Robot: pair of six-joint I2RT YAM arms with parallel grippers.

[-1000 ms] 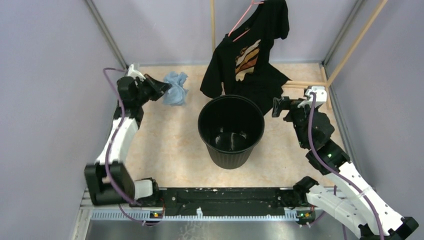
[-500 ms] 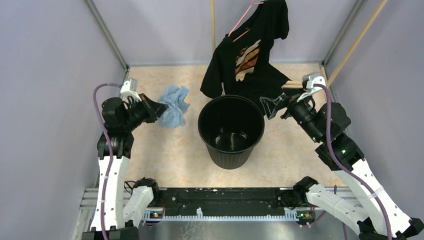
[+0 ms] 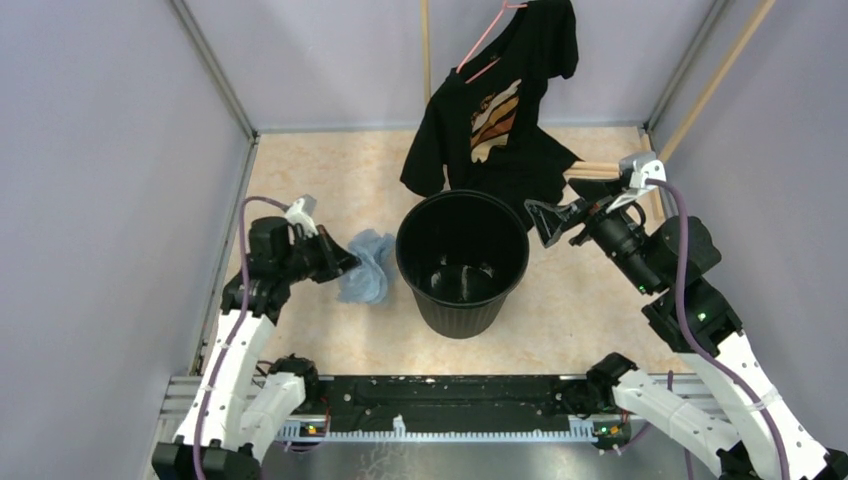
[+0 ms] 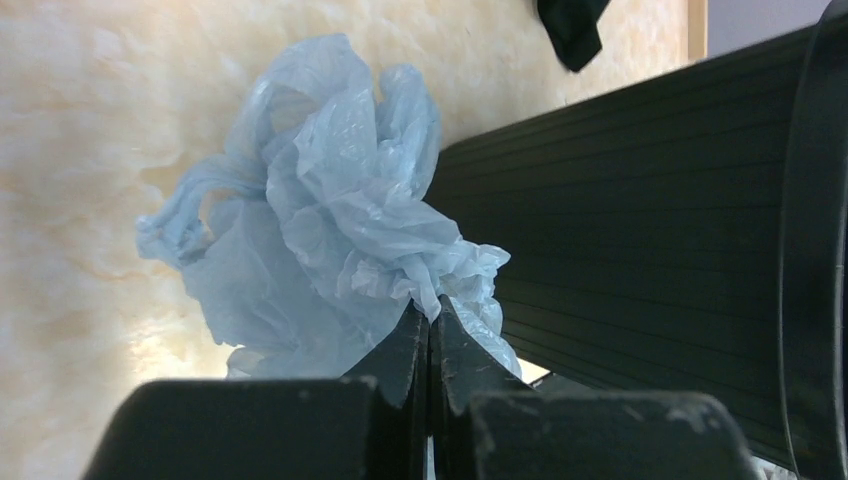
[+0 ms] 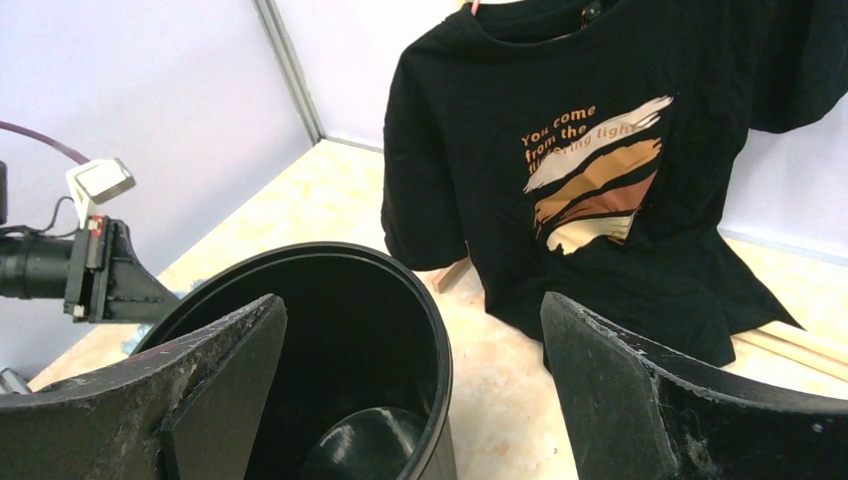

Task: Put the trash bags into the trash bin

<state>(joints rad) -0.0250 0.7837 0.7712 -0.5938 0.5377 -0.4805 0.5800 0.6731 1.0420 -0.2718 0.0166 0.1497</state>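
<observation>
Partly behind left jaws tight on it, trash bag [image 4: 330,220] beside bin [image 3: 462,318]; right jaws wide, empty.

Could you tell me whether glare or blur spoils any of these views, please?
Top view: soft, even light, a sheen inside the glossy trash bin. Left wrist view: the trash bag is crisp, the table beside it slightly overexposed. Right wrist view: sharp enough to read the lettering on the T-shirt.

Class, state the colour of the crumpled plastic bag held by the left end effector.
The bag is pale translucent blue, clearest in the left wrist view.
</observation>
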